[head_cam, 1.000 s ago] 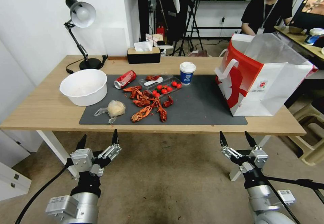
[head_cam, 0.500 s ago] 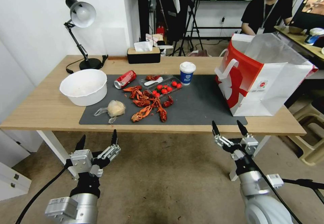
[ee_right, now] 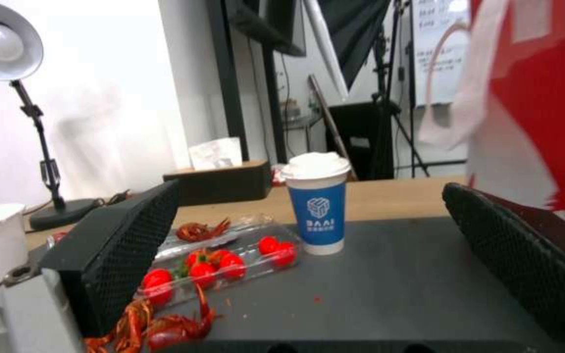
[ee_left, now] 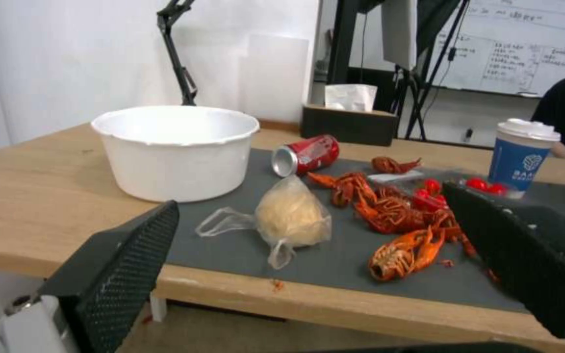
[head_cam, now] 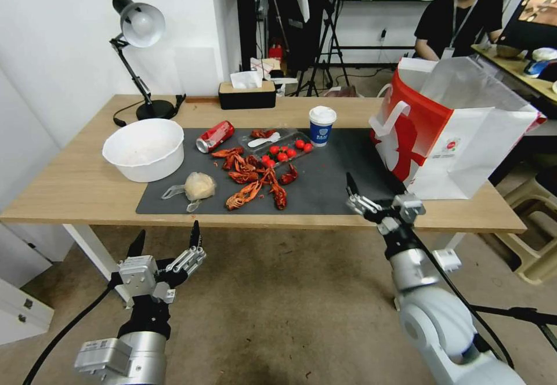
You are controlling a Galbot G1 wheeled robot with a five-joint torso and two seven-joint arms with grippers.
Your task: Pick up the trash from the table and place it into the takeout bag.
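Table [head_cam: 69, 193], takeout bag [head_cam: 458, 141], trash, both grippers.
Bag stands upright at the table's right end; blue paper cup [head_cam: 322, 125], red soda can [head_cam: 214, 136] lie on the mat. Right gripper [head_cam: 371, 191] spread wide, empty, above the front edge; left gripper [head_cam: 165, 241] spread, empty, in front of it.

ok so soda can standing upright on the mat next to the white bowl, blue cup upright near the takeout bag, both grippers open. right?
Not quite: the soda can lies on its side on the mat, as the head and left wrist views show. The rest holds: it is beside the white bowl, the blue cup stands upright near the takeout bag, and the left gripper and right gripper are open.
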